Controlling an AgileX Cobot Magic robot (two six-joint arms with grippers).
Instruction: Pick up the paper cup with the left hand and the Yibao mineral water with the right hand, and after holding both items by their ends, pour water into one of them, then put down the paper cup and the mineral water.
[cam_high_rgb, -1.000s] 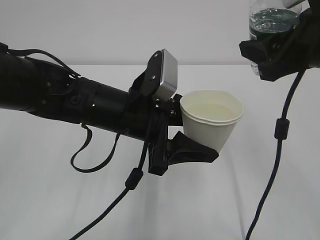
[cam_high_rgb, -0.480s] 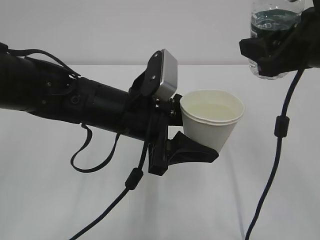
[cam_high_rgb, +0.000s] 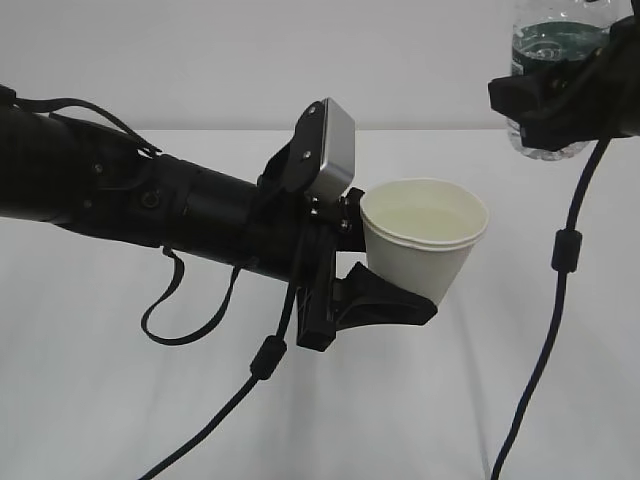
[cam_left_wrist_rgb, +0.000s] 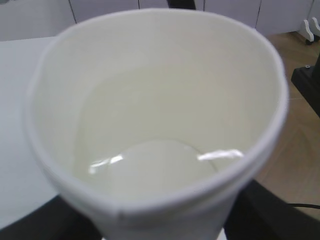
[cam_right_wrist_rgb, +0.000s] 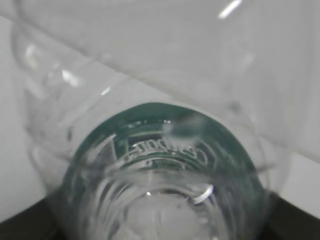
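Note:
My left gripper (cam_high_rgb: 388, 262) is shut on the paper cup (cam_high_rgb: 424, 240) and holds it upright above the table, one black finger (cam_high_rgb: 385, 305) under its side. In the left wrist view the paper cup (cam_left_wrist_rgb: 160, 90) fills the frame, with clear water pooled in its bottom. At the top right, above and to the right of the cup, my right gripper (cam_high_rgb: 560, 100) is shut on the Yibao mineral water (cam_high_rgb: 558, 35), with the green label showing above the fingers. The right wrist view looks along the bottle (cam_right_wrist_rgb: 150, 145), whose top is cut off by the frame.
The white table (cam_high_rgb: 90, 400) lies below both arms. A black cable (cam_high_rgb: 553, 300) hangs from the right arm beside the cup, and another cable (cam_high_rgb: 215, 415) hangs under the left arm. Wooden floor (cam_left_wrist_rgb: 295, 145) shows past the table's edge.
The right gripper has shifted slightly to the right with the bottle, which has turned more upright. The left arm and the cup have not moved.

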